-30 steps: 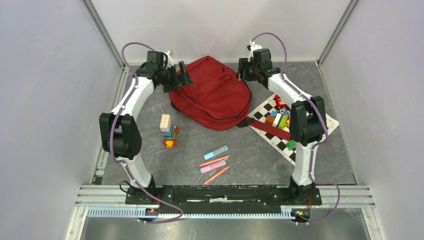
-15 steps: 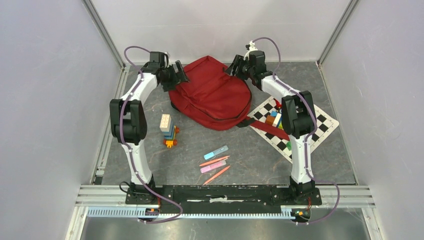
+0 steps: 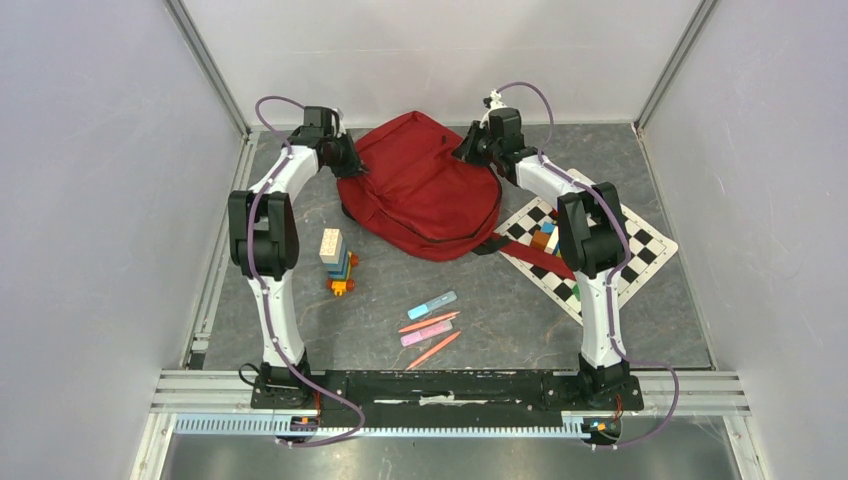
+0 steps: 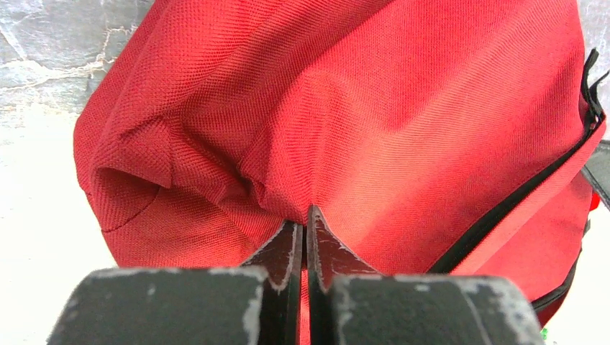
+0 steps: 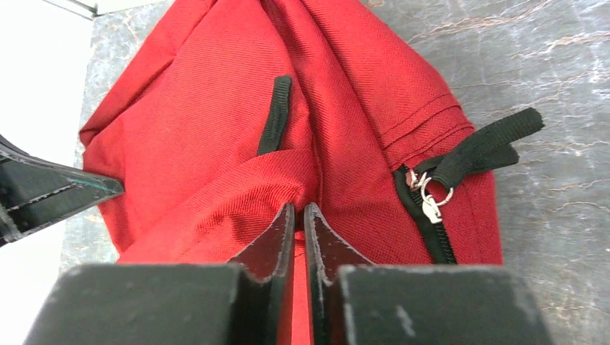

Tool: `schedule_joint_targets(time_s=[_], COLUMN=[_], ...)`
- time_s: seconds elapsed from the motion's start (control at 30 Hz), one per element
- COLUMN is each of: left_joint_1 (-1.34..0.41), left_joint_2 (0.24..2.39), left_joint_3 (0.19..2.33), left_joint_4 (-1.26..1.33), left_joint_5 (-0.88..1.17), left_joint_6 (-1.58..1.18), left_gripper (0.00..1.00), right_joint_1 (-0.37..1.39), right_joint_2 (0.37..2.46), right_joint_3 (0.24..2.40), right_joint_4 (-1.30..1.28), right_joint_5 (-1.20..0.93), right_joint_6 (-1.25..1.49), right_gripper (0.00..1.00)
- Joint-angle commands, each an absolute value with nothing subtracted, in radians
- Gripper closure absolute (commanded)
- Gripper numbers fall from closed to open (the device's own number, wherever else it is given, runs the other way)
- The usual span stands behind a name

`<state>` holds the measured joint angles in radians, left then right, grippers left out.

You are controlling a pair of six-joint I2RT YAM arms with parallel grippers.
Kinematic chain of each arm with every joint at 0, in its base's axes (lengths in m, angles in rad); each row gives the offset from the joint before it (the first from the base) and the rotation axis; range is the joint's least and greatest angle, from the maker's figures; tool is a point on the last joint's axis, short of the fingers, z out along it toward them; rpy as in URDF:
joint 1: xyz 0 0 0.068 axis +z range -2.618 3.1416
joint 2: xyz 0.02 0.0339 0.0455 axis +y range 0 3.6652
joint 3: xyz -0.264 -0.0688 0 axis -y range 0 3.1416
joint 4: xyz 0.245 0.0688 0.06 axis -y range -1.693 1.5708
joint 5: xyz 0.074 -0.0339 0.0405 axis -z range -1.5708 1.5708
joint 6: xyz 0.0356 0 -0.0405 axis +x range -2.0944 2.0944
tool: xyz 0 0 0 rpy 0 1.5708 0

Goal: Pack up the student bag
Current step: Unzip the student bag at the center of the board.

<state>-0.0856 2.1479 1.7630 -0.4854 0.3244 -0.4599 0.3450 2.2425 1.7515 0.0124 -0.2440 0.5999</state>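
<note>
Grey marbled desk (image 3: pixel 520 330) carried everything, and the largest thing on it was the student bag (image 3: pixel 425 190), dark red, lying flat at the far middle between the two wrists. Its long axis ran roughly from the far edge toward the near right. The left jaws were closed on a pinched fold of fabric at the bag's far left edge. The right jaws were pressed together on another fold at its far right shoulder. So the bag lay straight ahead of both pairs and neither arm was the nearer.

To the near right lay a checkered mat (image 3: pixel 640 245), with a red strap (image 3: pixel 545 262) trailing from the bag across it. A block tower (image 3: pixel 337 262) stood well apart on the near left. Loose blocks (image 3: pixel 553 238) sat on the mat, partly hidden by the right arm (image 3: pixel 585 235). Nearer still were a blue highlighter (image 3: pixel 432 305), a pink one (image 3: pixel 426 333) and two orange pencils (image 3: pixel 430 322).

Nothing stood between jaws and bag, though the strap might drag the blocks.

Smallest, just right of the right jaws, was the zip pull (image 5: pixel 431 201). The zip looked done up there, so I judged the opening had yet to be reached.
</note>
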Motion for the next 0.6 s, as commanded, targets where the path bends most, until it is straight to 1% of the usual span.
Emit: schedule_joint_targets(time_s=[0.0, 0.03, 0.3, 0.33, 0.37, 0.4, 0.47, 0.53, 0.57], left_joint_1=[-0.109, -0.114, -0.198, -0.207, -0.214, -0.22, -0.221, -0.219, -0.219], left_joint_2=[2.068, 2.048, 1.8, 1.775, 1.76, 1.747, 1.73, 1.729, 1.73], left_joint_3=[1.71, 1.68, 1.377, 1.346, 1.324, 1.325, 1.355, 1.406, 1.441], left_joint_4=[-0.435, -0.428, -0.417, -0.419, -0.423, -0.448, -0.516, -0.583, -0.61], left_joint_5=[0.411, 0.428, 0.57, 0.595, 0.617, 0.608, 0.557, 0.507, 0.493], left_joint_6=[-0.393, -0.383, -0.274, -0.269, -0.262, -0.233, -0.198, -0.181, -0.177], left_gripper=[0.98, 0.98, 0.98, 0.96, 0.92, 0.83, 0.7, 0.63, 0.57], right_joint_1=[0.354, 0.353, 0.303, 0.296, 0.289, 0.284, 0.277, 0.276, 0.276], right_joint_2=[2.251, 2.25, 2.247, 2.252, 2.257, 2.261, 2.263, 2.253, 2.244], right_joint_3=[1.797, 1.801, 1.819, 1.829, 1.838, 1.845, 1.859, 1.864, 1.864], right_joint_4=[0.031, 0.03, 0.02, 0.021, 0.02, 0.02, 0.019, 0.021, 0.026], right_joint_5=[-0.239, -0.235, -0.216, -0.224, -0.232, -0.243, -0.264, -0.284, -0.298], right_joint_6=[0.587, 0.577, 0.481, 0.469, 0.46, 0.45, 0.434, 0.414, 0.401], right_gripper=[0.96, 1.0, 1.0, 1.0, 1.0, 1.0, 0.87, 0.73, 0.66])
